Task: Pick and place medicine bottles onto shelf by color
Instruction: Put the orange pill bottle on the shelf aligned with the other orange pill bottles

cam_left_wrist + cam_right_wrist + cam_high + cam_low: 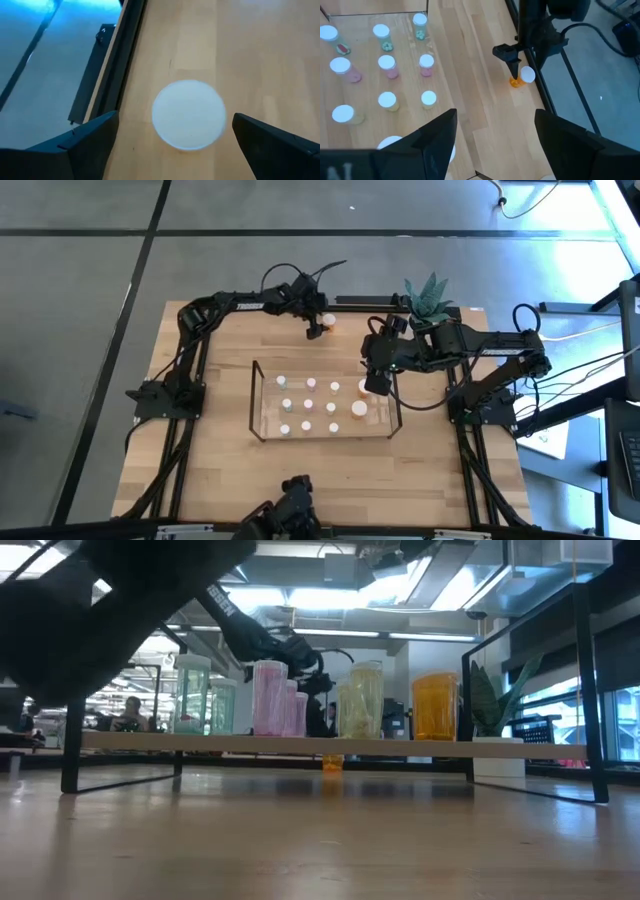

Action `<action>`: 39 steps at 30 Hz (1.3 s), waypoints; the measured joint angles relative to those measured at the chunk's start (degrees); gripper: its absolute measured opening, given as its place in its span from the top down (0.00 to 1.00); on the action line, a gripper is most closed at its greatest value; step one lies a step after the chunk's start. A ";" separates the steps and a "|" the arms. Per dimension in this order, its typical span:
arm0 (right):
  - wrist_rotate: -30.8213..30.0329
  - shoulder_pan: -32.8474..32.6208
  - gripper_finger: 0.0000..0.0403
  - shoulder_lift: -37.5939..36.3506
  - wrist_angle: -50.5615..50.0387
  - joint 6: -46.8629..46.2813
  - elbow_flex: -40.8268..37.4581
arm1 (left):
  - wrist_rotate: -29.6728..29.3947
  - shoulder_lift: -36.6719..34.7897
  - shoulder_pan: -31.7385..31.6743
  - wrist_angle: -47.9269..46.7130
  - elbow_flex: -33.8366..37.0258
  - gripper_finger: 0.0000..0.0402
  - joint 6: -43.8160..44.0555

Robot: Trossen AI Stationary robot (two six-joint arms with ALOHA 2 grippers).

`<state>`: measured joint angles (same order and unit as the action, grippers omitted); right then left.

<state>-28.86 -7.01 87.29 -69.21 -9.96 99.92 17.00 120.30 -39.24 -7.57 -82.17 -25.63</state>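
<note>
I see the left gripper [316,330] at the table's far edge, fingers spread wide, straddling a small orange bottle [327,323] with a white cap [188,114]; cap sits between the fingers [82,145], not touching either. Bottle stands on bare wood, well apart from the shelf [262,423]. Shelf holds rows of capped bottles [386,65]: greenish, pinkish, yellowish, one big orange [434,706]. Right gripper [377,383] hovers over the shelf's right end, fingers apart, holding nothing.
</note>
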 joint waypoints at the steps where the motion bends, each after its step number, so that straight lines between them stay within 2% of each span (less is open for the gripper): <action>1: 0.00 0.00 0.33 0.00 0.00 0.00 0.00 | -0.45 0.37 0.00 0.26 -0.01 0.04 0.39; 4: 0.00 0.00 0.33 0.00 0.04 0.00 0.00 | -1.44 0.65 -0.13 -0.51 0.00 0.04 2.76; 10: 0.00 0.00 0.33 0.00 0.06 0.12 0.00 | -7.56 0.65 0.08 1.13 0.00 0.04 4.55; 27: 0.00 0.00 0.33 0.00 0.05 1.46 -0.02 | -6.72 0.62 0.37 1.27 0.00 0.05 4.26; 39: 0.00 0.09 0.33 0.00 0.04 1.23 -0.04 | -5.08 0.60 1.73 1.25 0.00 0.20 0.63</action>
<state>-28.86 -6.92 87.29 -69.17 -8.73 99.88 11.92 120.90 -37.52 -6.33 -82.17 -24.99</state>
